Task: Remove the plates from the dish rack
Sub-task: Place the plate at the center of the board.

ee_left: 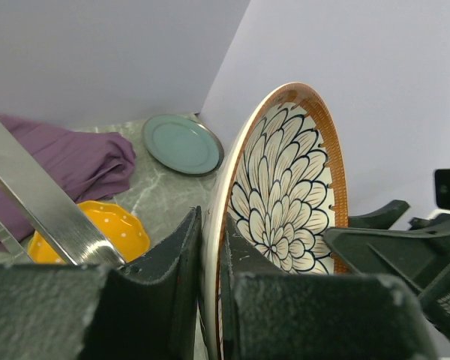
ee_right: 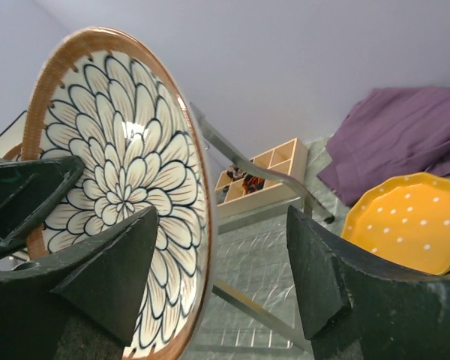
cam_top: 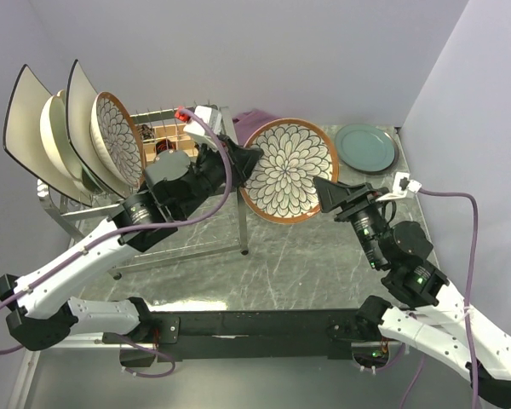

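Transferring one plate from arm to arm is the step I judge to be in hand. The round brown-rimmed plate with the dark petal pattern (cam_top: pixel 289 170) hangs on edge above the grey marbled bench (cam_top: pixel 281 273), just right of the two-tier silver wire dish rack (cam_top: pixel 241 223) and between the two arms.

The left jaws are narrow and clamped on the plate's left rim, one finger on each face, as the left wrist view shows. The right jaws stand wide and straddle the opposite rim. They grip nothing, and I cannot tell whether either finger touches it.

Next move, as I judge it: close the right jaws on the rim, confirm the hold, then open the left jaws and lay the plate on the bench near the round teal-green plate (cam_top: pixel 366 146) and the orange dotted scalloped plate (ee_right: pixel 409 221). Releasing the left side early risks a drop.

Large white square plates with dark rims (cam_top: pixel 25 119), a cream round plate (cam_top: pixel 55 128) and a second patterned plate (cam_top: pixel 119 141) stand upright in the rack, so much unloading is left.
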### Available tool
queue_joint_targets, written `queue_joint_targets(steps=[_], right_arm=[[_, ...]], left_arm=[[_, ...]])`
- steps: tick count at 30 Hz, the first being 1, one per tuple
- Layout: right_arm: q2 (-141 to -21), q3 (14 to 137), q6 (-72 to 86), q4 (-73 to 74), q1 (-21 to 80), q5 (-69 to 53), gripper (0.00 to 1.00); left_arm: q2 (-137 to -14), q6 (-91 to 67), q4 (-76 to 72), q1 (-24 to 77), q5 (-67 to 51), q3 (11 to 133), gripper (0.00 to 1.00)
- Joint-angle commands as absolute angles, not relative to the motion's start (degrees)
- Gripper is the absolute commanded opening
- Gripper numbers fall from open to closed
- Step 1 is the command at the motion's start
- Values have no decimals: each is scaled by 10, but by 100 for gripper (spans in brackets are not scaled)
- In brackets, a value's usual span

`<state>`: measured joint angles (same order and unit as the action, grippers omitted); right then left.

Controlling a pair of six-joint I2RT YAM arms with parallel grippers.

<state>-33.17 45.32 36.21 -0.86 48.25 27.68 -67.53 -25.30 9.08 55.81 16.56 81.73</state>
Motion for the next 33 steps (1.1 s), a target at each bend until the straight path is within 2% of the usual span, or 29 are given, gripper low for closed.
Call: queue_joint_targets(steps=[1,8,10,11,12,13,14,16,17,19,20,28,30,31,33], right_arm=[[-343,463,366,-47,485,252,72],[-340,454,386,-84,485,224,39],[-340,453,392,-93,485,208,24],[-338,452,401,-96,485,204,4],[-335,447,409,-100,485,207,0],[-332,446,421,-100,485,211,0],[-330,444,440,-99,484,217,0],[-325,443,460,-95,483,221,0],[-321,443,476,-97,483,221,0],[-311,442,491,-101,483,221,0],[-308,443,503,-102,482,221,0],[-270,439,541,-92,481,252,0],[-255,433,546,-86,482,265,0],[-249,431,541,-87,481,278,0],[-236,432,538,-77,481,291,0]], left_arm=[[-636,-294,-35,560,133,827,1],[-633,-312,-36,560,105,815,1],[-636,-316,-36,560,100,813,1],[-637,-317,-34,560,99,812,1],[-638,-321,-32,560,98,811,1],[-641,-321,-30,560,99,811,1],[-642,-321,-28,560,101,811,6],[-646,-317,-23,560,104,814,16],[-648,-317,-20,560,104,815,26],[-650,-316,-21,560,93,816,32],[-650,-316,-21,560,90,816,42],[-656,-309,-8,560,66,834,59],[-654,-304,-5,560,69,836,66],[-655,-302,-4,560,70,838,77],[-654,-295,-2,560,73,841,89]])
